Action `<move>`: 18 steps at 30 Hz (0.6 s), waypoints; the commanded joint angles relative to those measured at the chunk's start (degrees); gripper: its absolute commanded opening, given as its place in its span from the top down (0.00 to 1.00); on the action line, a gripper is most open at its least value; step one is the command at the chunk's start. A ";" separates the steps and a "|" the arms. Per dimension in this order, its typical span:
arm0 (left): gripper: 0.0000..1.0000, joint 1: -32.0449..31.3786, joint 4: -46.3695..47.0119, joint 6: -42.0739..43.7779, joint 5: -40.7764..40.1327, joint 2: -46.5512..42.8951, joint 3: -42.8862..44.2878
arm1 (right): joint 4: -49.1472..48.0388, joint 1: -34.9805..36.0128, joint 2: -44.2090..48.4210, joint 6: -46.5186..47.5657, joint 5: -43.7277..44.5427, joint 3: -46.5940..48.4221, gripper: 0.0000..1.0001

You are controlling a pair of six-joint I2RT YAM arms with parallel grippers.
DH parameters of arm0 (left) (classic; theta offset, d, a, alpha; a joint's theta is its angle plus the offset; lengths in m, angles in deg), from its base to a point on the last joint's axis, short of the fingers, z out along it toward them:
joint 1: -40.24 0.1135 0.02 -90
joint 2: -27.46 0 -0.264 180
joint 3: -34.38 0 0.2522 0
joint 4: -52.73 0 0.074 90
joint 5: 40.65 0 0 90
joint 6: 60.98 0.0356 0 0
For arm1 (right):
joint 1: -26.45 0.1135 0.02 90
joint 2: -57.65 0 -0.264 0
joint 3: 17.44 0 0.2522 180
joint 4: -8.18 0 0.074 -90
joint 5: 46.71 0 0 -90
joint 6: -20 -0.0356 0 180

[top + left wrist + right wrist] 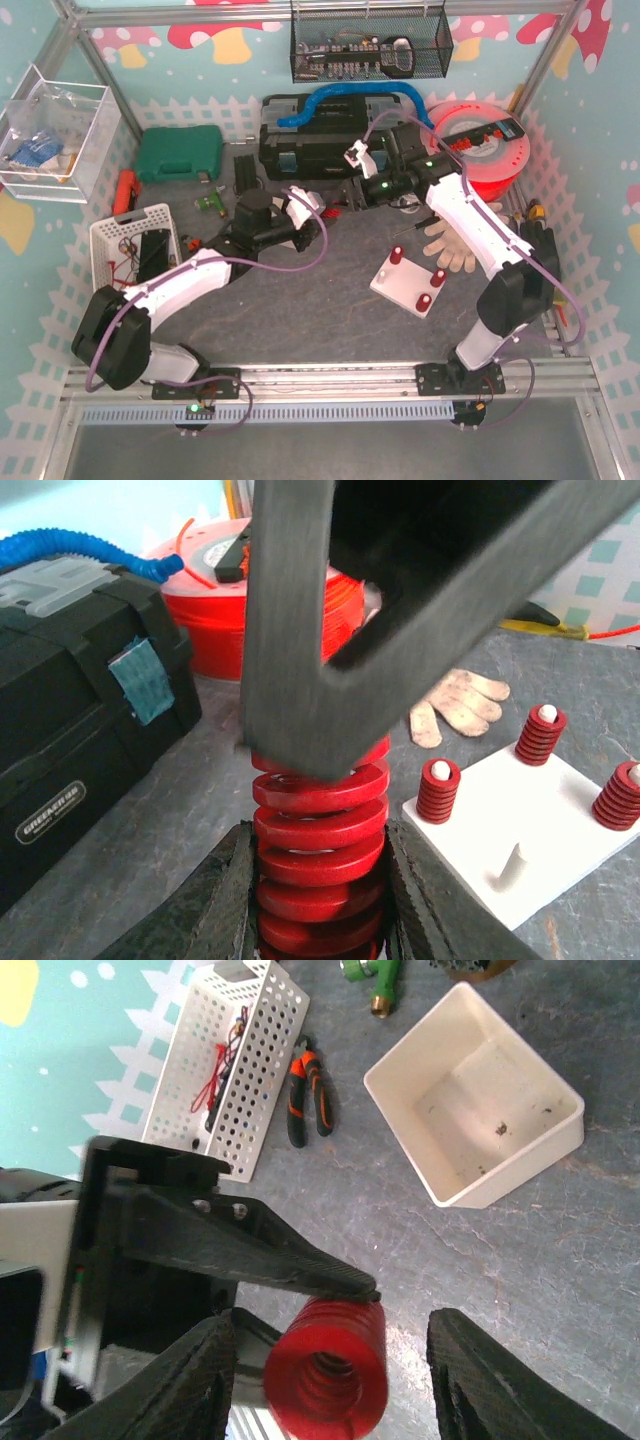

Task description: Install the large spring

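Note:
The large red spring is clamped between my left gripper's two fingers and held above the grey table; its open end shows in the right wrist view. My right gripper is open, a finger on each side of the spring's end without touching it. One of its fingers crosses the spring's tip in the left wrist view. Both grippers meet left of the white base plate, which carries three small red springs on pegs and one bare peg.
A black toolbox and an orange filament spool stand behind. A work glove lies right of the plate. A white bin, a perforated basket and pliers lie to the left, near a green case.

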 commanded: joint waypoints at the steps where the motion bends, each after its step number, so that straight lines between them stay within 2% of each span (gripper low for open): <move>1: 0.94 -0.49 3.18 1.75 2.32 0.58 2.64 | 2.83 0.62 -2.37 2.52 -0.28 1.06 0.46; 5: 0.94 -0.55 3.29 1.95 2.48 1.06 2.86 | 4.86 0.85 -3.74 3.94 0.58 1.81 0.51; 10: 0.91 -0.55 3.33 1.72 1.32 1.78 2.99 | 4.68 0.85 -3.58 4.36 0.38 1.75 0.81; 13: 0.75 -0.51 3.06 0.89 -0.68 1.86 2.69 | 4.18 0.85 -2.99 4.41 2.41 1.58 0.99; 18: 0.40 0.45 2.36 -1.93 -3.85 0.73 1.44 | 3.04 0.85 -0.66 3.53 12.64 -0.03 1.00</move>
